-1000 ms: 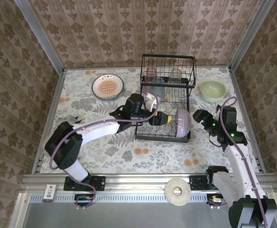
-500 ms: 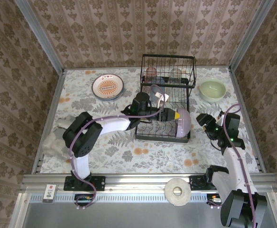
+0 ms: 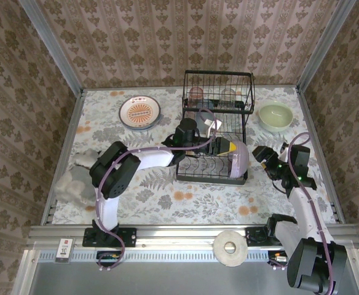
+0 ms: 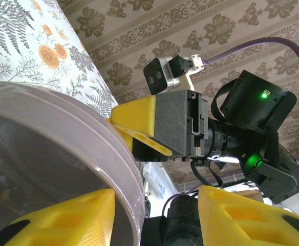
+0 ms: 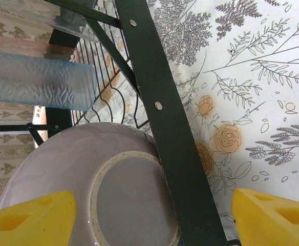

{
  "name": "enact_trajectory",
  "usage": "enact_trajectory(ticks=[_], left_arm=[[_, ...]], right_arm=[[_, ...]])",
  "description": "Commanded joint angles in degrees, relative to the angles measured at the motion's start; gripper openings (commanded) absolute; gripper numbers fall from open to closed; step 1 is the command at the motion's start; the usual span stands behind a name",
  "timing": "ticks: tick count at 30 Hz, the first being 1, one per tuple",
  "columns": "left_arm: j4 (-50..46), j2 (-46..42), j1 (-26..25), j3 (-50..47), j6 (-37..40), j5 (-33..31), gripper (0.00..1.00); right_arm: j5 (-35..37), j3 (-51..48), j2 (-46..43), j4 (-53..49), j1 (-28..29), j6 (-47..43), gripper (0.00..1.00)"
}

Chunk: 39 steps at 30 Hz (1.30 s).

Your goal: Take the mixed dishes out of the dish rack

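The black wire dish rack (image 3: 217, 126) stands mid-table. A lilac bowl (image 3: 239, 161) rests on edge at the right end of its lower tier. My left gripper (image 3: 224, 148) reaches in from the left and is open. The bowl's rim (image 4: 90, 148) lies against one of its fingers (image 4: 62, 218), and the other finger (image 4: 252, 215) stands well clear. My right gripper (image 3: 263, 157) is open just right of the rack. It faces the bowl's underside (image 5: 124, 200) past a black rack post (image 5: 162, 123). Pinkish glass tumblers (image 3: 196, 94) sit on the upper shelf.
A plate with an orange centre (image 3: 139, 112) lies on the table at far left. A cream-green bowl (image 3: 275, 117) sits at far right. A grey cloth (image 3: 75, 179) lies by the left edge, and a tape roll (image 3: 230, 247) rests on the front rail.
My left gripper has pushed further right into the rack, onto the lilac bowl's rim, and its jaws have narrowed. The right gripper has stayed beside the rack.
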Motion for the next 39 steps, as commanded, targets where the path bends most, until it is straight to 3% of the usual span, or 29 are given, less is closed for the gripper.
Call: enact_trajectory(ticks=[1, 12, 21, 33, 39], left_arm=[[2.34, 1.31, -0.8, 1.6, -2.6, 1.17, 0.44], [-4.18, 2.07, -1.13, 2.08, -0.89, -0.58, 0.47], [8.8, 4.83, -1.33, 1.78, -10.15, 2.42, 0.26], [9.28, 7.46, 0.56, 2.45, -9.61, 7.05, 0.0], [11.1, 8.68, 2.58, 1.22, -8.33, 11.32, 0.0]], right_arm=[[-1.94, -0.56, 0.94, 1.86, -0.2, -1.56, 0.81], [-3.27, -0.81, 3.32, 3.53, 0.6, -2.14, 0.8], [-3.38, -1.09, 5.38, 4.77, 1.34, -2.84, 0.8], [-2.13, 1.58, 10.12, 5.1, 4.12, -5.36, 0.8], [-1.38, 3.59, 13.55, 5.6, 4.52, -6.32, 0.8]])
